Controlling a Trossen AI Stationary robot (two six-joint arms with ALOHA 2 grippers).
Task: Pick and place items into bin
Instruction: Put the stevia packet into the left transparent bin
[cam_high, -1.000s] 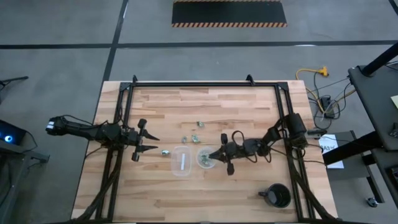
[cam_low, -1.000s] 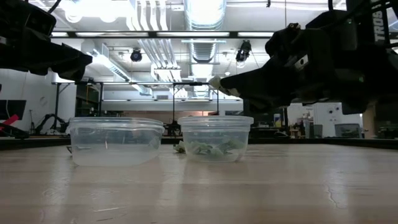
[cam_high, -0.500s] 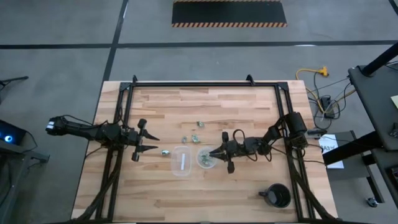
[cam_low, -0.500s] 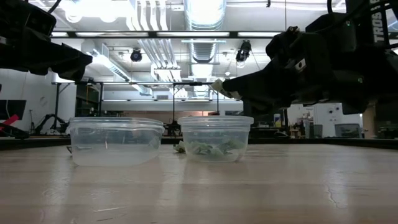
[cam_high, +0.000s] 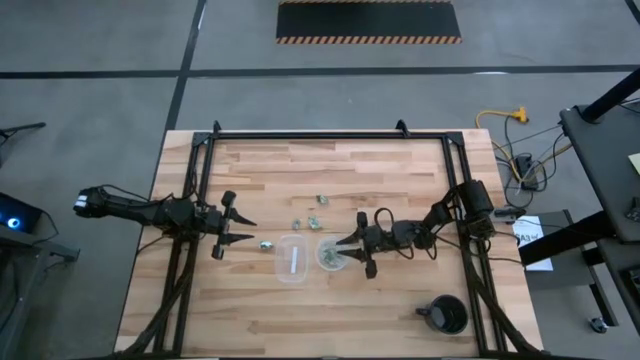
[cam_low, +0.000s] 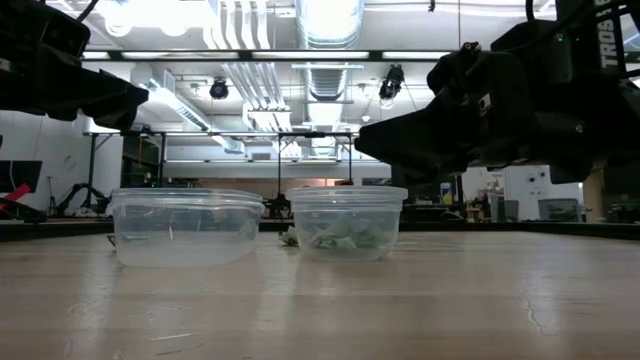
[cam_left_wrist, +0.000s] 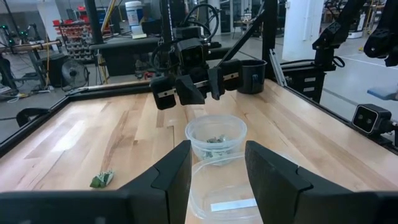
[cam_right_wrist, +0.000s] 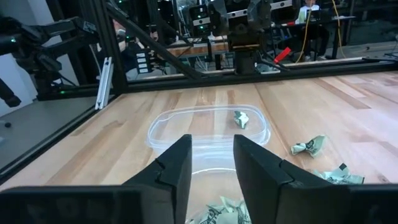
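1. Right gripper (cam_high: 349, 247) hovers over the round cup (cam_high: 330, 254), jaws open and empty.
2. Crumpled items (cam_high: 321, 199), no clear long axis, lie on the surface's far middle.
3. Left gripper (cam_high: 243, 229) waits left, jaws open.

**Workshop floor around a wooden table**

A pale plank table (cam_high: 330, 170) stands on grey concrete floor (cam_high: 90, 90). Beyond its far edge lies a black mat (cam_high: 368, 22) with striped hazard borders. Right of the table — a yellow cable (cam_high: 500, 118). Overhead, ducting (cam_low: 325, 30) and bright ceiling lights (cam_low: 150, 15).
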